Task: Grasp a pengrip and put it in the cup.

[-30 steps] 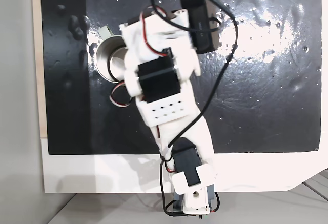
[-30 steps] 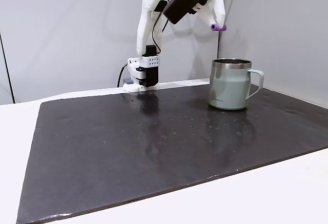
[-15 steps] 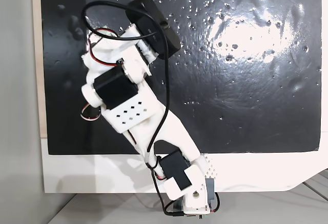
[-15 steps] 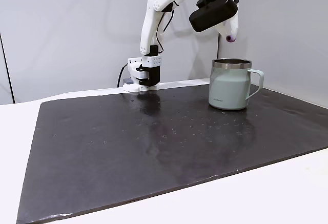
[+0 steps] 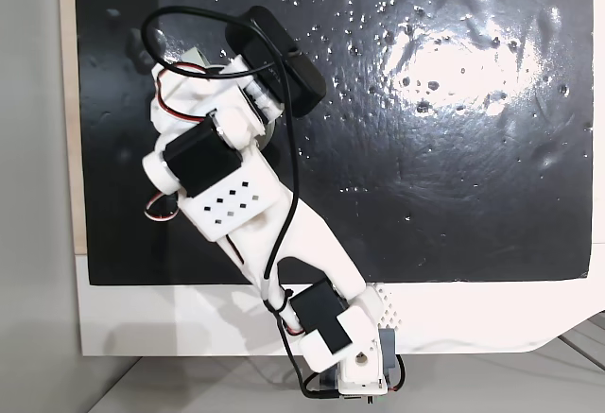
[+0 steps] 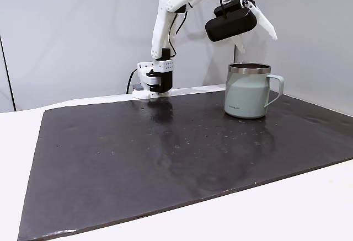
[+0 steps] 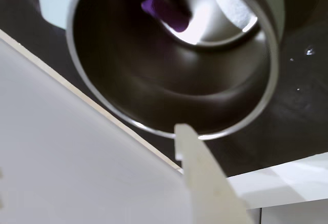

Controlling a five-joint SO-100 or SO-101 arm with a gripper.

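My end effector hangs directly above the cup, with its two fingers spread wide apart and nothing between them. I am parked over the mouth so that anything let go falls straight inside rather than onto the black mat that covers the tabletop.

In the wrist view I look straight down the cup's shiny wall, and the purple pengrip lies on the bottom, toward the far side of the floor next to a bright reflection. It lies on its side, and its long axis runs diagonally in that view, from upper left to lower right. One pale finger crosses the lower part of that view, its tip overlapping the rim.

In the top-down fixed view my arm covers most of the cup. Judging from this, the drop is done and what remains is to draw back.
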